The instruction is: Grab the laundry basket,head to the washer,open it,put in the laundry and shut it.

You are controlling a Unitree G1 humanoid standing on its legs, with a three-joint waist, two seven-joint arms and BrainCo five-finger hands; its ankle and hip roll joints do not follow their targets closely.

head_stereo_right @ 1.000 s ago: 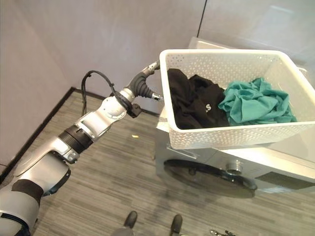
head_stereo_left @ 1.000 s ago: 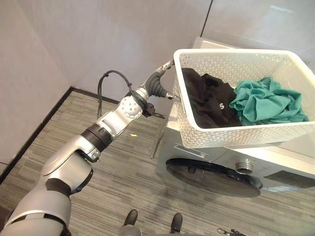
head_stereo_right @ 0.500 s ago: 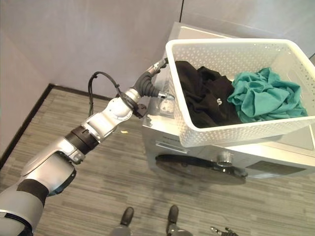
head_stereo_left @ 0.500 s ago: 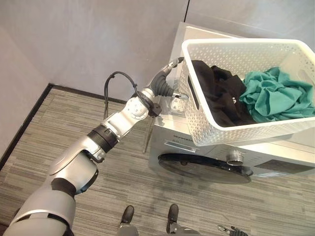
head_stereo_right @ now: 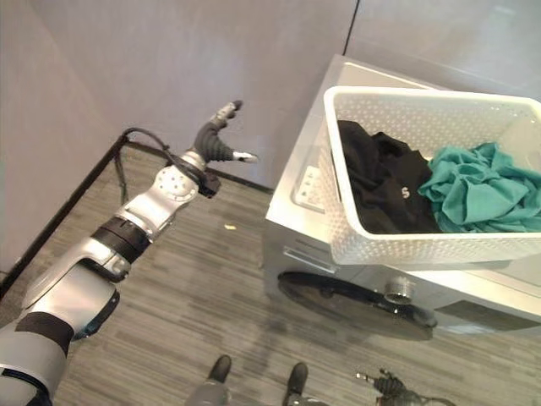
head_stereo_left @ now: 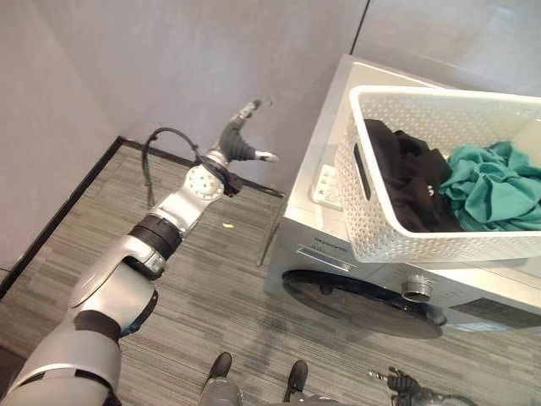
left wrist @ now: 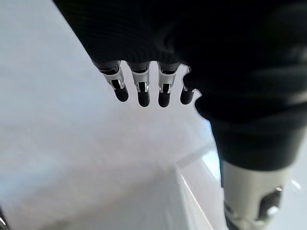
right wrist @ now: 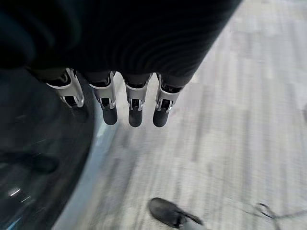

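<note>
One white laundry basket [head_stereo_left: 439, 245] is sitting on top of one washer [head_stereo_left: 317, 254], holding two garments: one black garment [head_stereo_left: 406, 182] and one teal garment [head_stereo_left: 494, 186]. The left hand [head_stereo_left: 239, 144] is hovering in the air well apart from the basket's near end, fingers straight and spread, holding nothing. The right hand [right wrist: 115, 98] is hanging low beside the round washer door [head_stereo_left: 363, 296], fingers relaxed and empty. Risks noted: the basket is overhanging the washer's front edge and, unsupported, is liable to tip when the door is pulled; the door itself is not yet open.
</note>
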